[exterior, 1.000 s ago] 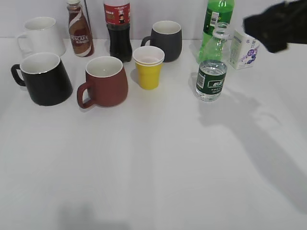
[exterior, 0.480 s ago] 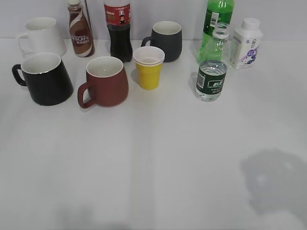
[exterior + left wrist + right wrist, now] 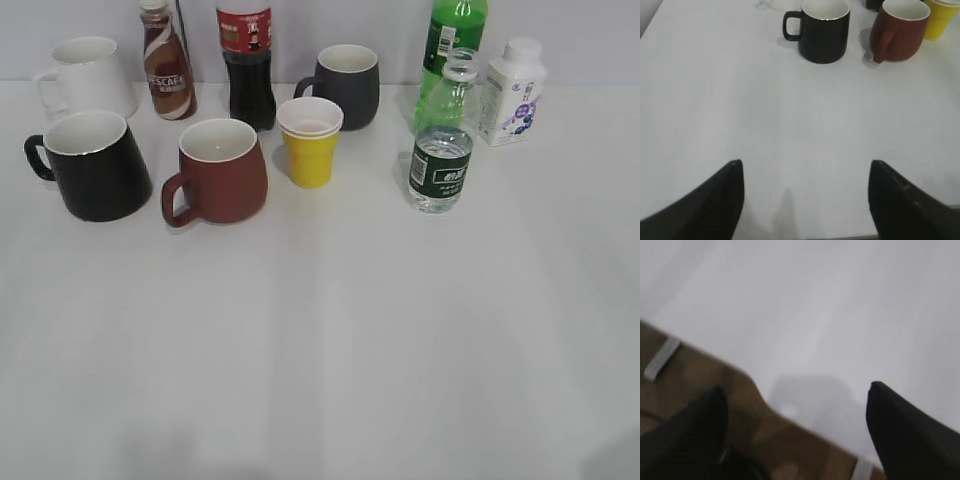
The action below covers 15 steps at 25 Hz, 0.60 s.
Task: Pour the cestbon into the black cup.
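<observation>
- Cestbon (image 3: 440, 168) stands upright on the counter (image 3: 330, 340), far right, just in front of the green soda bottle (image 3: 455, 40); cap appears off, water inside.
- Black cup (image 3: 92, 165) sits far left, well apart from the cestbon, beside the brown-red mug (image 3: 220, 170); inside looks empty.
- Left pincer (image 3: 805, 200) released, grasping nothing, over the near counter.
- Right pincer (image 3: 795, 440) released, empty, at the near counter edge.
- Neither arm shows in the exterior view.
- Judgement: pour looks done; bottle set back down, nothing left.

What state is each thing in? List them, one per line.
cestbon: upright, uncapped, set back down.
black cup: upright, looks empty.
brown-red mug: upright, empty.
yellow cup: upright.
left gripper: open, holding nothing.
right gripper: open, holding nothing.
</observation>
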{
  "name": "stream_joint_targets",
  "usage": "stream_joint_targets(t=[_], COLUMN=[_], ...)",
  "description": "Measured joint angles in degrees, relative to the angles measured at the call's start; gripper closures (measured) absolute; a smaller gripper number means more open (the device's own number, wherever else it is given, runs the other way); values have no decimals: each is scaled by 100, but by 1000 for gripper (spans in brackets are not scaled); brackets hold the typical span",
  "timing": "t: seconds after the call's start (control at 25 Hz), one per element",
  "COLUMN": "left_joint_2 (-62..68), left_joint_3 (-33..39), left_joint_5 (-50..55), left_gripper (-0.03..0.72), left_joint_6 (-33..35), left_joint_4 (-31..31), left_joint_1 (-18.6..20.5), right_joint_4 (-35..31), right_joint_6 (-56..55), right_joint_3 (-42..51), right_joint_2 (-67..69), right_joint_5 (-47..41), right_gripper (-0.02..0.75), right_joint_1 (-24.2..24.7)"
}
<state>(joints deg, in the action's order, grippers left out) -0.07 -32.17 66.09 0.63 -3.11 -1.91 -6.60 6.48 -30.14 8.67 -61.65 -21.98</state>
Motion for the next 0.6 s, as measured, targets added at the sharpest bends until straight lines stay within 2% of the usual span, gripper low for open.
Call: stream_joint_targets(t=[0.4, 0.6], left_joint_2=[-26, -26], left_joint_3=[181, 181], left_joint_5=[-464, -480], left_gripper=[111, 159], left_joint_6=[274, 278], left_joint_4=[-138, -144], left_joint_1=[0, 0], right_joint_4=[1, 32], right_joint_6=[-28, -59], right_joint_3=[114, 114], right_joint_2=[-262, -267], right_joint_5=[195, 199], right_gripper=[141, 144], right_joint_1=[0, 0])
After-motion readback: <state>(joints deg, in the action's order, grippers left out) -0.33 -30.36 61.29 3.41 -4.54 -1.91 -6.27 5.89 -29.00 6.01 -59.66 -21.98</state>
